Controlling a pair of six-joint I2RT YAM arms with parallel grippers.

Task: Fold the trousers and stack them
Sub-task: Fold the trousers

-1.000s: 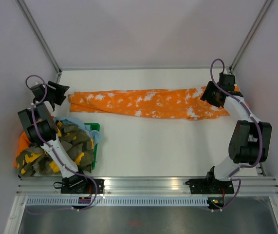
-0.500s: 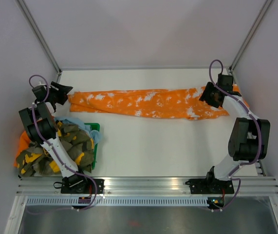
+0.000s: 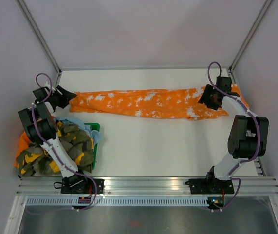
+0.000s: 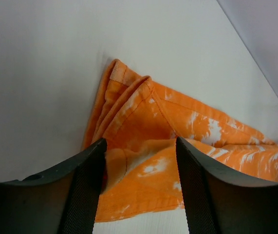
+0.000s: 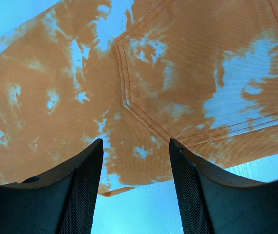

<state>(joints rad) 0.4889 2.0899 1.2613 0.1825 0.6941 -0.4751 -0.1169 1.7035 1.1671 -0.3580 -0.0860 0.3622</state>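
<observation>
Orange trousers with white blotches (image 3: 143, 103) lie stretched left to right across the far part of the table. My left gripper (image 3: 72, 97) is open at their left hem end; in the left wrist view the hem cloth (image 4: 143, 161) lies between the spread fingers. My right gripper (image 3: 208, 97) is open over the waist end on the right; the right wrist view shows a stitched pocket (image 5: 187, 87) and the cloth's edge between the fingers.
A green basket (image 3: 94, 146) heaped with camouflage and other clothes (image 3: 61, 148) stands at the near left, by the left arm. Enclosure walls and metal posts stand close behind both grippers. A metal rail (image 3: 143, 185) runs along the near edge.
My left gripper has moved right onto the hem end of the trousers. My right gripper has barely moved over the waist. The trousers lie as before.
</observation>
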